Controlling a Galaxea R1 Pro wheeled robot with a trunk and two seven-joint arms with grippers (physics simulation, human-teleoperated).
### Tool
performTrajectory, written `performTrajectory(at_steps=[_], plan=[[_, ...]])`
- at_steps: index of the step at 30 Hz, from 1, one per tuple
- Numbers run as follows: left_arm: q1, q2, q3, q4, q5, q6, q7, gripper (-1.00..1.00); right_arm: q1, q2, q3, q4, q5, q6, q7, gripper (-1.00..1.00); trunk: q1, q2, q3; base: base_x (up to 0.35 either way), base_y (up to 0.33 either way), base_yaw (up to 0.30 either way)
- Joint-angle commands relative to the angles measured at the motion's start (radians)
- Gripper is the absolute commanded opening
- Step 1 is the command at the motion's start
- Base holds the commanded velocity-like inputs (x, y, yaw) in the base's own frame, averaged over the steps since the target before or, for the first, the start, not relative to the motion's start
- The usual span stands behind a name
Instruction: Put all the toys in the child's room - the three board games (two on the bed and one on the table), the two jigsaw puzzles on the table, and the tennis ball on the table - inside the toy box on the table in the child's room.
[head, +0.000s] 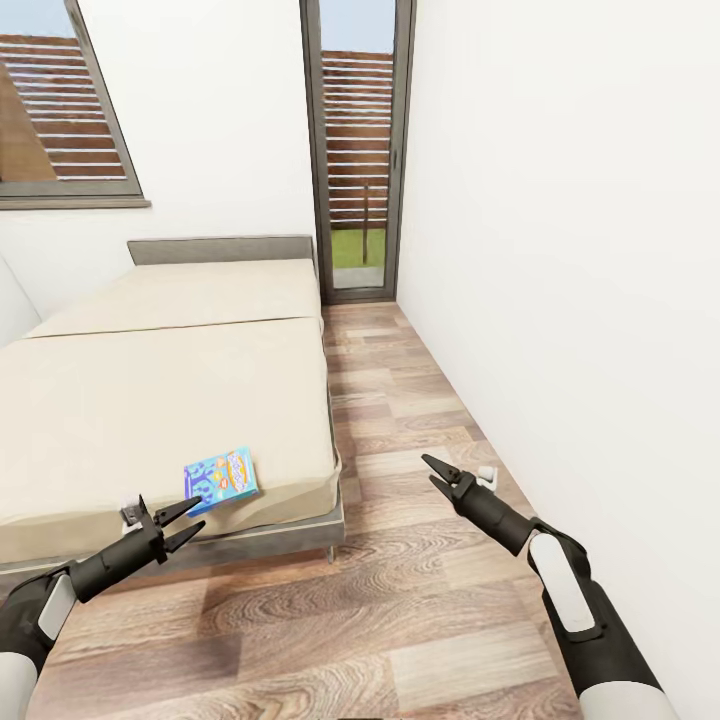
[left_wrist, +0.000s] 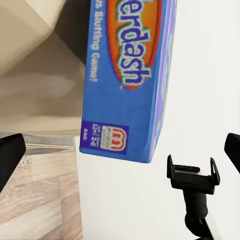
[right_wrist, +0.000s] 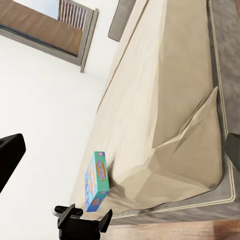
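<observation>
As the robot faces the bed (head: 160, 400), its left gripper (head: 182, 523) hovers spread open just short of a board game (head: 220, 479) lying flat near the mattress's front edge.

Left wrist view: the box (left_wrist: 125, 80) sits ahead between parted fingers; closing squarely across its narrow edge looks wisest. Right wrist view: the game (right_wrist: 96, 181) lies beyond the left gripper (right_wrist: 82, 220); the right gripper (head: 437, 477) hangs open over the floor (head: 400, 600).

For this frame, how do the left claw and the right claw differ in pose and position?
The left claw hangs at the bed's near edge, right beside the blue rectangular board game box; the right claw hangs over bare wooden plank floor, well away from the box. The left claw points right, toward the box; the right claw points up-left, toward the beige-covered bed. Both are open and hold nothing.
</observation>
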Motion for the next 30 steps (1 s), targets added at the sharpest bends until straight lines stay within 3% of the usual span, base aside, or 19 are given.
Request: performTrajectory(at_steps=[1,30], plan=[[-0.001,0.0,0.001,0.0,0.001,0.009,-0.002,1.0,-0.001,0.0,-0.001,0.0,-0.004,0.007,0.001,1.0,0.0,0.0,-0.001,0.0,0.0,0.0],[-0.001,-0.004,0.0,0.0,0.001,0.009,-0.002,1.0,-0.001,-0.003,-0.003,0.0,-0.004,0.007,0.008,1.0,0.0,0.0,-0.001,0.042,0.0,0.0]])
